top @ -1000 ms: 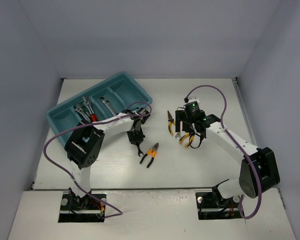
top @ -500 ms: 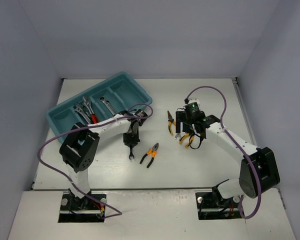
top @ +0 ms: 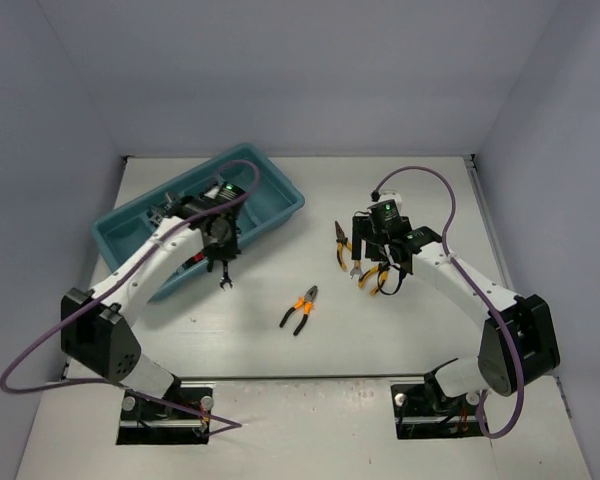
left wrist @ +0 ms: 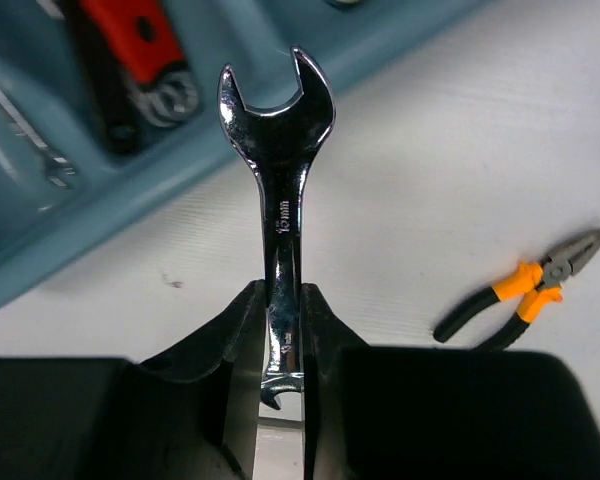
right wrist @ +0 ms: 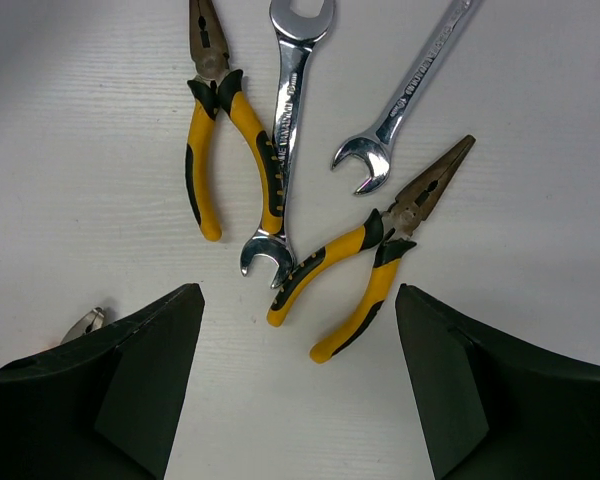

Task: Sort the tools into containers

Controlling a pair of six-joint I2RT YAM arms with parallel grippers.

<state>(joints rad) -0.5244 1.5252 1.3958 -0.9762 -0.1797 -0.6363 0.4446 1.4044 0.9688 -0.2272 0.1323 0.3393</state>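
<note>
White surface (top: pixel 430 190) between plain grey walls carries a long teal tray (top: pixel 115 245). The left hand (left wrist: pixel 283 300) is pressed together on the shank of a silver wrench (left wrist: pixel 278 150), pinching it so the open end juts past the fingertips, just outside the tray's near wall. Inside the tray, close behind that wall, lies a red-handled wrench (left wrist: pixel 145 40). Orange-handled pliers (top: pixel 300 310) lie alone on the surface, near the tray's front. Well apart from the tray, to its right, the right hand (right wrist: pixel 298 300) hovers spread wide and holding nothing over a cluster of loose tools: two yellow-handled pliers (right wrist: pixel 225 150) and two more silver spanners (right wrist: pixel 290 110).
</note>
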